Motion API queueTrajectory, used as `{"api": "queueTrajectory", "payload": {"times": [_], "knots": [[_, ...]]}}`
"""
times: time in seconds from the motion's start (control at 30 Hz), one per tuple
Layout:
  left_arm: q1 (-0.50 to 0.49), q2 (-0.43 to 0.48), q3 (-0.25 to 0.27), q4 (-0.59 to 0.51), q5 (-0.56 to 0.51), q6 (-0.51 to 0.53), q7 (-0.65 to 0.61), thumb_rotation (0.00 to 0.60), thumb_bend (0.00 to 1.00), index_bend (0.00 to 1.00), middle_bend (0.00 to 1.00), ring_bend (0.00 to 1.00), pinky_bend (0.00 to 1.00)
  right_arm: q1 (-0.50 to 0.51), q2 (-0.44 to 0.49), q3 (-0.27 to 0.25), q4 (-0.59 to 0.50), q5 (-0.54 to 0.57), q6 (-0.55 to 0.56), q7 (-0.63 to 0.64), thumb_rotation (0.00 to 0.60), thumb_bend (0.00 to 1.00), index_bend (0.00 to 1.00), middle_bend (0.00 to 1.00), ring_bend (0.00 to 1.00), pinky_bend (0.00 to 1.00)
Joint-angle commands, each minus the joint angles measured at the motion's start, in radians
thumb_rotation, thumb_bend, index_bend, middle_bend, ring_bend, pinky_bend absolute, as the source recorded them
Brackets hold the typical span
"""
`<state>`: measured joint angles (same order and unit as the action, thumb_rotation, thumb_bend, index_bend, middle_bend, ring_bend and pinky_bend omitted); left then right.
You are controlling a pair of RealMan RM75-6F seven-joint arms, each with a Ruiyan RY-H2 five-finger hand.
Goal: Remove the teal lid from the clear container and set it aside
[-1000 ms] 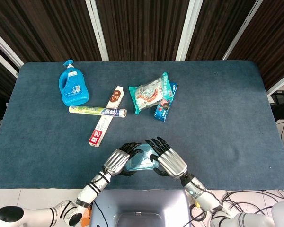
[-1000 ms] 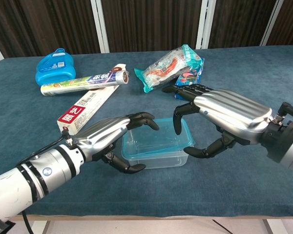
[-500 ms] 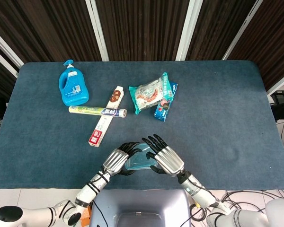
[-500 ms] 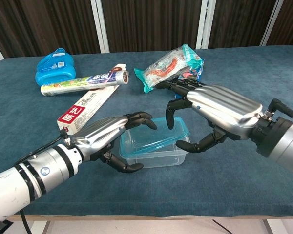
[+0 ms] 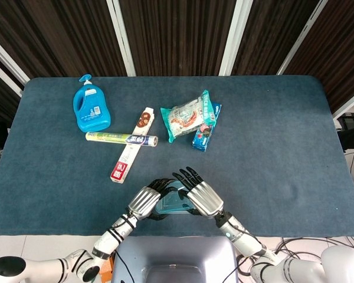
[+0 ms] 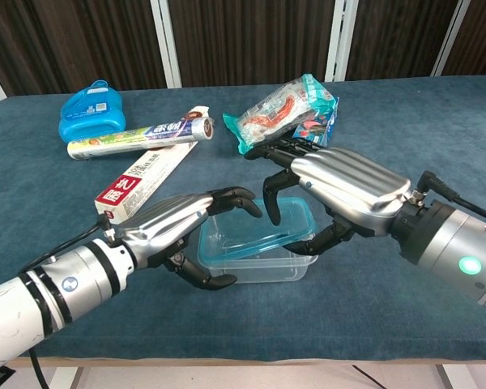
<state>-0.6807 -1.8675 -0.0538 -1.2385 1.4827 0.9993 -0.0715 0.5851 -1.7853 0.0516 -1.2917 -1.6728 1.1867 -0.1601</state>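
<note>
We see our left hand (image 6: 182,229) cupping the left end of the clear rectangular plastic container (image 6: 259,260) at the table's near edge, while our right hand (image 6: 334,192) grips the translucent teal lid (image 6: 263,236), tilted up on its right.

Head view: both hands cover only the sides of clear container (image 5: 168,206) and teal lid (image 5: 178,196). Chest view: right-hand fingers (image 6: 282,174) hide lid's far edge; fingertip contact w/ lid can't tell.
</note>
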Motion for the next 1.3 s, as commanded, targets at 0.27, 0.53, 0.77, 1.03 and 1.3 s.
{"api": "queueTrajectory", "payload": {"times": [0.27, 0.53, 0.77, 1.03, 1.3], "knots": [[0.000, -0.005, -0.001, -0.001, 0.018, 0.020, -0.040, 0.600, 0.27, 0.22, 0.28, 0.20, 0.11, 0.008, -0.024, -0.018, 0.037, -0.018, 0.015, 0.019, 0.600, 0.43, 0.73, 0.16, 0.00, 0.00], [0.010, 0.004, -0.003, -0.024, 0.066, 0.094, -0.132, 0.600, 0.28, 0.00, 0.00, 0.00, 0.00, 0.010, -0.014, -0.028, 0.025, -0.041, 0.042, 0.013, 0.600, 0.48, 0.74, 0.16, 0.00, 0.00], [0.015, 0.027, -0.008, -0.056, 0.083, 0.130, -0.177, 0.600, 0.28, 0.00, 0.00, 0.00, 0.00, 0.000, 0.007, -0.036, -0.002, -0.068, 0.085, -0.012, 0.600, 0.48, 0.75, 0.16, 0.00, 0.00], [0.021, 0.067, -0.025, -0.081, 0.050, 0.122, -0.153, 0.600, 0.28, 0.00, 0.00, 0.00, 0.00, 0.000, 0.040, -0.025, -0.044, -0.096, 0.128, -0.032, 0.600, 0.48, 0.75, 0.16, 0.00, 0.00], [0.027, 0.086, -0.034, -0.066, 0.039, 0.132, -0.156, 0.600, 0.29, 0.00, 0.00, 0.00, 0.00, 0.016, 0.054, -0.014, -0.060, -0.130, 0.141, -0.095, 0.600, 0.48, 0.75, 0.17, 0.01, 0.02]]}}
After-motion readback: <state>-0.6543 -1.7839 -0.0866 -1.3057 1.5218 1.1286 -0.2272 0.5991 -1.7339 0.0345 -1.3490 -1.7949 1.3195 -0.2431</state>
